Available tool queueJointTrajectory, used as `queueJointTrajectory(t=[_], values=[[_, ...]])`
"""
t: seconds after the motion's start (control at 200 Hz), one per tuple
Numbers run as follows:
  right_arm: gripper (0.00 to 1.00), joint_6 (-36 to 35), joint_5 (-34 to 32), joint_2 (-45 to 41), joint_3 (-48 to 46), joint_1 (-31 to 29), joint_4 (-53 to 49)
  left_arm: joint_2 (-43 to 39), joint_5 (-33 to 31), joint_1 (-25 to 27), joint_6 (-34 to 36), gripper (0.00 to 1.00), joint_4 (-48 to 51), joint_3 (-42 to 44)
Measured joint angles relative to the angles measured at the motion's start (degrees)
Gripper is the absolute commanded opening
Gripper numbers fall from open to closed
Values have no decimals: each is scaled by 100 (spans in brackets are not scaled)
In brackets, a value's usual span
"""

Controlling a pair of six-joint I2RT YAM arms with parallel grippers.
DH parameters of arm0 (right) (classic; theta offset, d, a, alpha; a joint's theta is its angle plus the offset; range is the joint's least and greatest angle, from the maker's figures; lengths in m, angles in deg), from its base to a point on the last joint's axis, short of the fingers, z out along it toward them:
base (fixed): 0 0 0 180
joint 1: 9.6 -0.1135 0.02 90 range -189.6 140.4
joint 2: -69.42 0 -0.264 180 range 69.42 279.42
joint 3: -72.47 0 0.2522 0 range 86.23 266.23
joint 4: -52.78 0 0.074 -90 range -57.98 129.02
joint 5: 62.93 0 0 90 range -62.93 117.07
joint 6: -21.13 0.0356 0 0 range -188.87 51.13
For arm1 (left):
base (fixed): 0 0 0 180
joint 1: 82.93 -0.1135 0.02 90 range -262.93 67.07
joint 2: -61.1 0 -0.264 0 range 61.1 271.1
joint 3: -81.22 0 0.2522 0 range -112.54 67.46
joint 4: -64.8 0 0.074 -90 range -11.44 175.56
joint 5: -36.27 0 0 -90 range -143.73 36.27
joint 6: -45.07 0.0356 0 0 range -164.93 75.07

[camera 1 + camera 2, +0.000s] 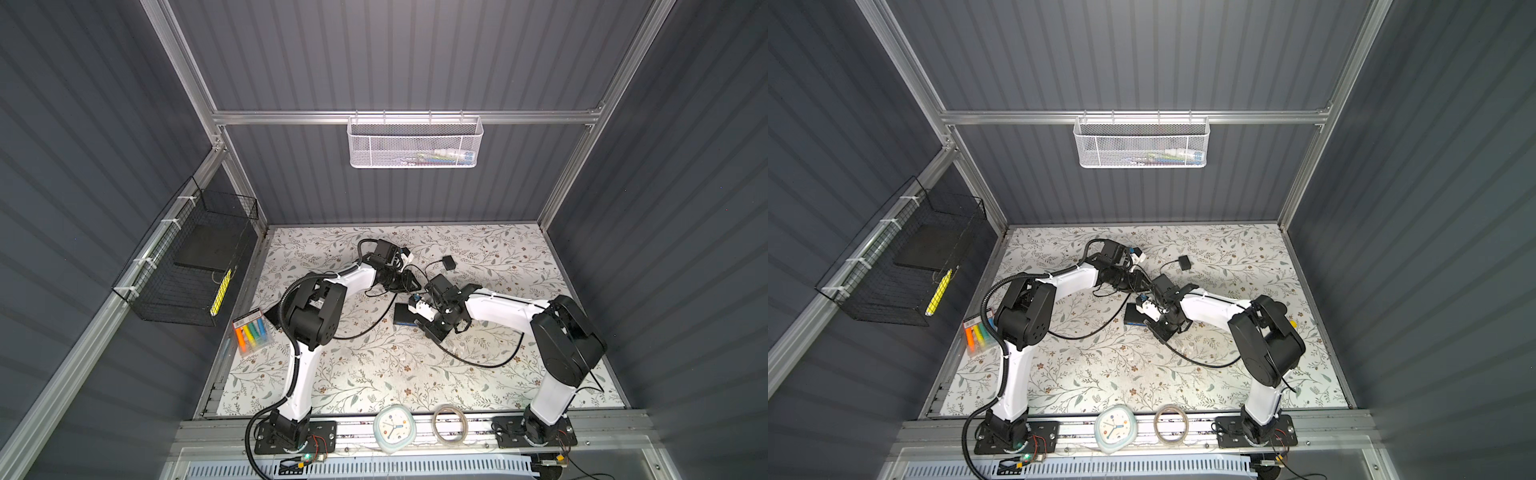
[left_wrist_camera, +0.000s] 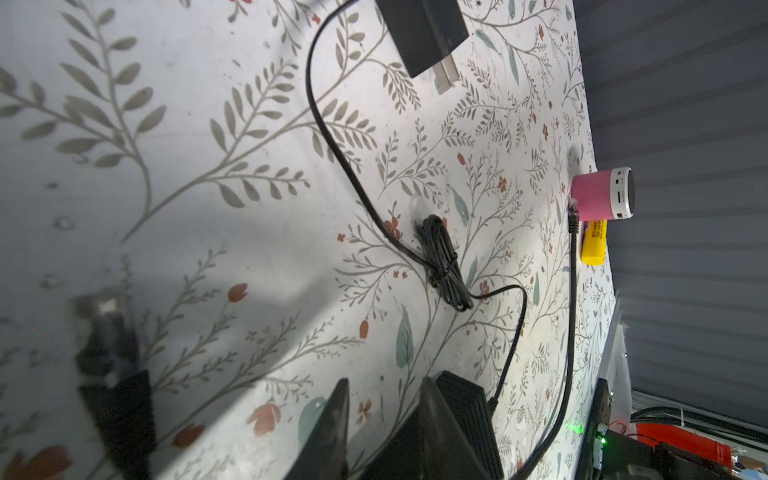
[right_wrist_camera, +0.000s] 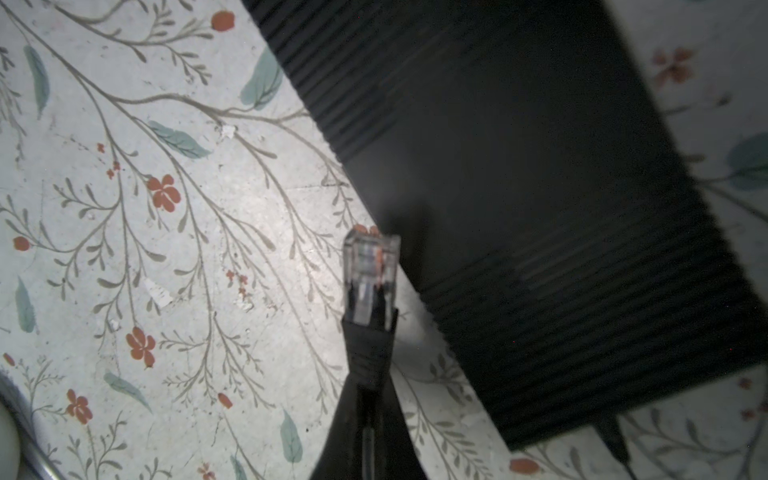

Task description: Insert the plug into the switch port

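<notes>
**Two grippers crowding the switch, plug pinched beside it**

Both top views: right gripper (image 1: 430, 331) is hanging low at mid-table. It and its wrist camera are covering one end of the switch (image 1: 402, 316). The switch is a flat black box lying on the floral table (image 1: 374, 374), blue strip along its near long side. Left gripper (image 1: 407, 283) is hovering just beyond the switch's far side. Black power adapter (image 1: 449, 263) is lying further back. Thick black cable (image 1: 478, 365) is looping from under the right gripper toward the right arm. Marker pack (image 1: 251, 334) is sitting at the left table edge. Clock (image 1: 392, 428) and tape roll (image 1: 451, 424) are resting on the front rail, well apart from the work.

Left wrist view: left fingers (image 2: 332, 424) are standing apart, bare table showing between them, nothing held. Ribbed switch body (image 2: 465, 407) is sitting right behind one finger, with a thin cord (image 2: 332, 137) plugged in. The cord is running through a tied bundle (image 2: 444, 266) to the adapter. Pink speaker (image 2: 602, 195) and yellow tube (image 2: 594, 243) are sitting by the wall.

Right wrist view: right gripper (image 3: 368, 332) is clamping the black boot of the plug (image 3: 371, 270). The clear head is sticking out just beside the switch's (image 3: 540, 208) long edge; whether they are touching, cannot tell. Port is not showing in any view.
</notes>
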Motion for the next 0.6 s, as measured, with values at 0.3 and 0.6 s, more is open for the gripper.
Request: queueJointTrajectory(t=[0.3, 0.6], values=[[0, -4, -133, 92, 142, 59, -42, 0, 72, -11, 61, 30, 0, 409], [0, -68, -133, 142, 216, 111, -85, -271, 267, -28, 42, 29, -455, 1029]])
